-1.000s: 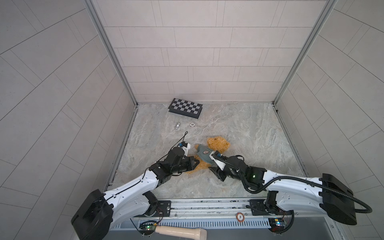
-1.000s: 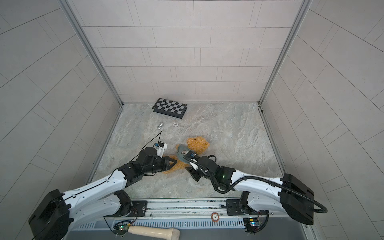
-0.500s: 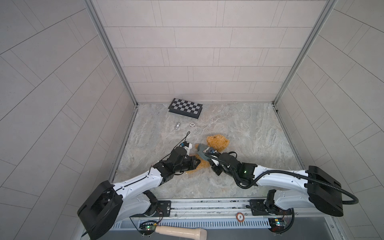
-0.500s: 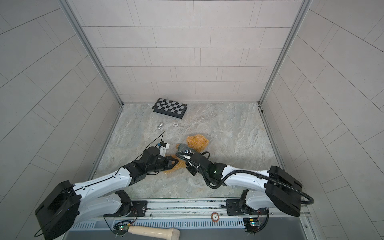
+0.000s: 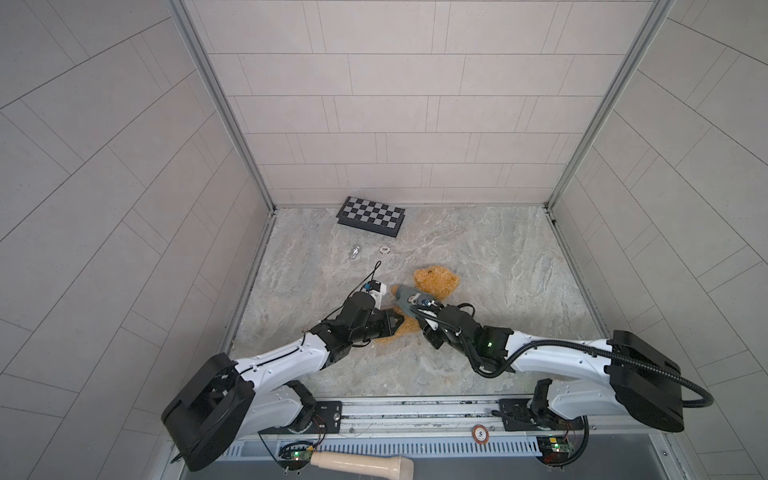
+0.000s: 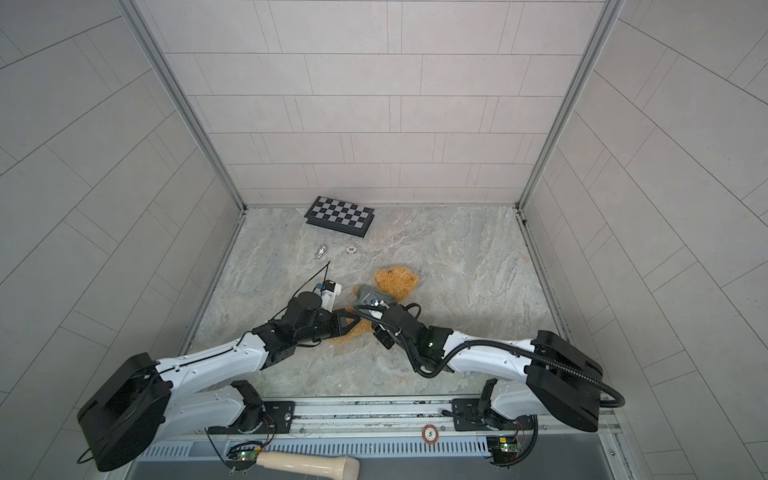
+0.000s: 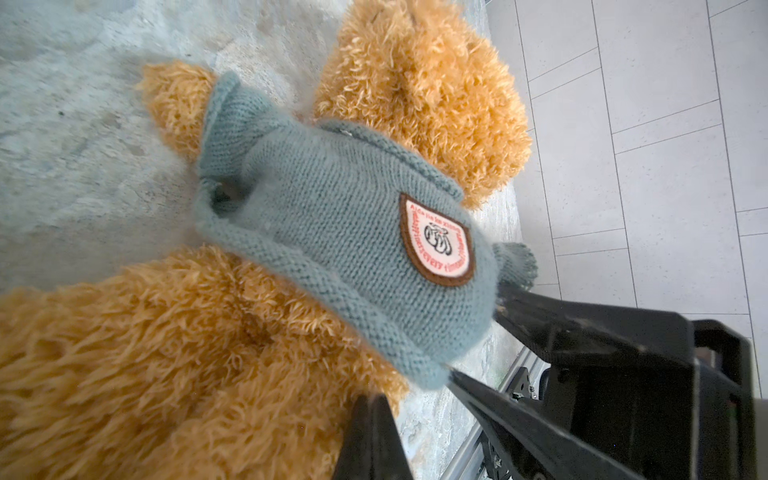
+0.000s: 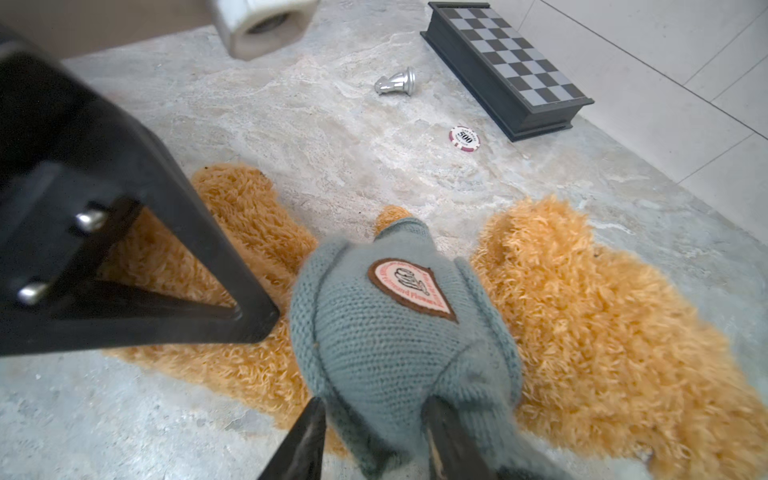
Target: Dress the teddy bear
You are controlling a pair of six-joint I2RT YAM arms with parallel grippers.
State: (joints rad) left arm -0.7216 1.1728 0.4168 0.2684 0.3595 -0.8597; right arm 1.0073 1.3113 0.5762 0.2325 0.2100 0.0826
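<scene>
On the marbled table (image 5: 519, 266), mid-field, the right gripper (image 8: 374, 405) has its fingers partly apart, around the side of the grey-blue sweater (image 7: 332, 232). The left gripper (image 8: 255, 322) has its jaws closed to a point, with the tip pressed into leg fur; whether any fur is pinched cannot be told. The teddy bear (image 5: 440, 280) lies flat between them, long axis diagonal, head toward the far wall and slightly right, legs toward the near left. The sweater is on its torso, badge up. Both arms reach low and nearly level from the near rail, converging on the bear.
</scene>
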